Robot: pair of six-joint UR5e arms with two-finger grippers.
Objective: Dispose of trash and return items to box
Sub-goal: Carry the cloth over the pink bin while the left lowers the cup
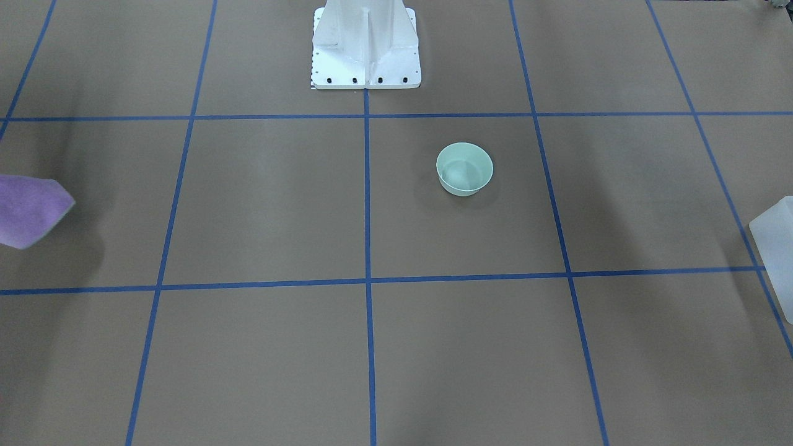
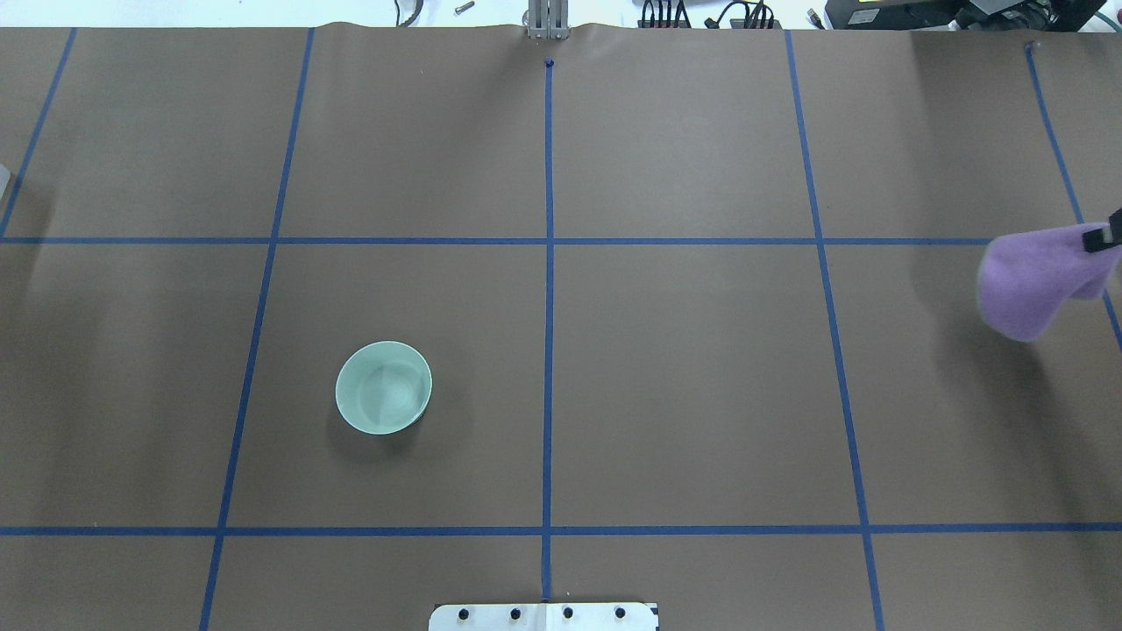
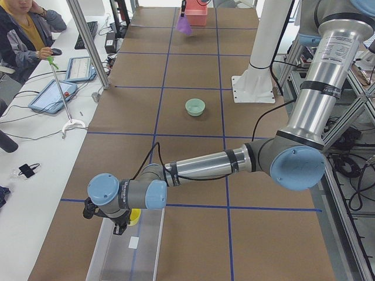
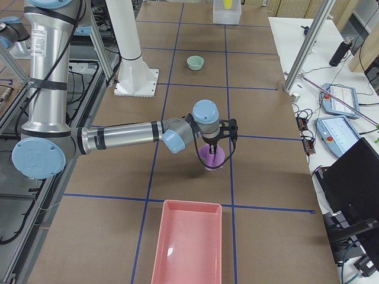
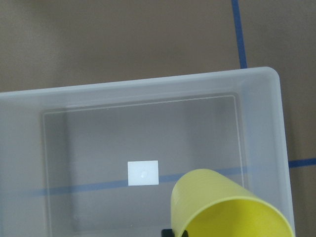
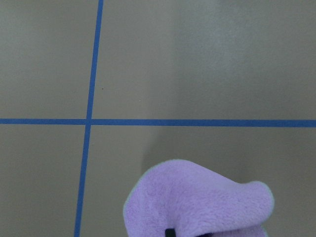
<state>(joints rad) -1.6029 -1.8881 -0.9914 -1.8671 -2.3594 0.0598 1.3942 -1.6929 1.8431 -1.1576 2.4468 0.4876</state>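
My left gripper (image 3: pixel 121 223) is shut on the yellow cup (image 5: pixel 229 207) and holds it tilted over one end of the translucent white box (image 5: pixel 148 88); the cup's lower part is inside the box walls. The box also shows at the right edge of the front-facing view (image 1: pixel 777 244). The mint-green bowl (image 2: pixel 384 387) stands upright and empty on the brown table, left of the centre line; it also shows in the front-facing view (image 1: pixel 464 168). My right gripper (image 2: pixel 1101 237) is shut on a purple cloth (image 2: pixel 1030 280), which hangs above the table at the far right.
A pink bin (image 4: pixel 189 242) stands at the table's right end, just beyond the hanging cloth (image 4: pixel 211 155). The white robot pedestal (image 1: pixel 365 46) stands at the table's robot-side edge. An operator (image 3: pixel 23 29) and tablets sit at a side bench.
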